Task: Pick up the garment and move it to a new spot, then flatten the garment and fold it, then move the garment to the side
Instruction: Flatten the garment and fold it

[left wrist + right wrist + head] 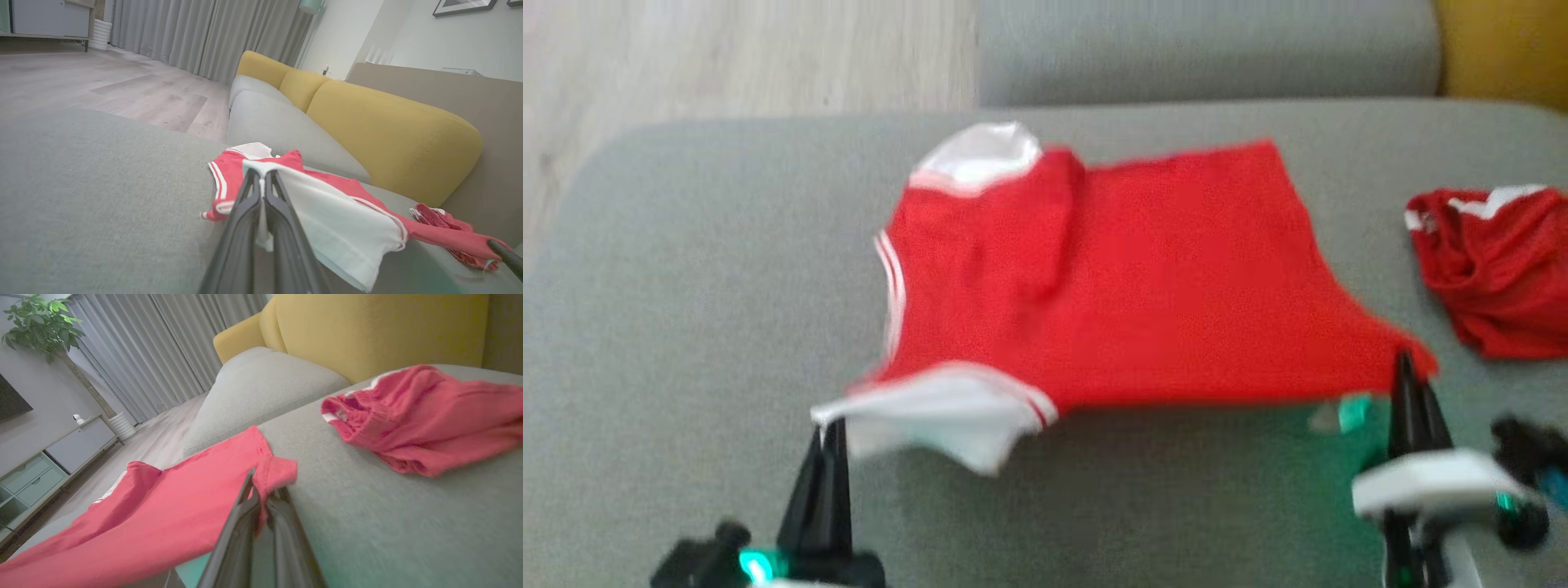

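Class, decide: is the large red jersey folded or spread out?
Spread out: the red jersey lies open across the grey cushion, near corners pinched by the left tool and right tool.

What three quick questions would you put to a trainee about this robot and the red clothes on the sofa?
1. True or false: the left gripper is shut on a white sleeve of the red shirt.
2. Choose one: where does the right gripper pinch the shirt? A, the collar; B, a hem corner; C, the far sleeve.
3. Fill in: a crumpled red garment lies on the grey sofa seat, apart from the shirt, on the robot's ____ side.

Key: 1 true; 2 B; 3 right.
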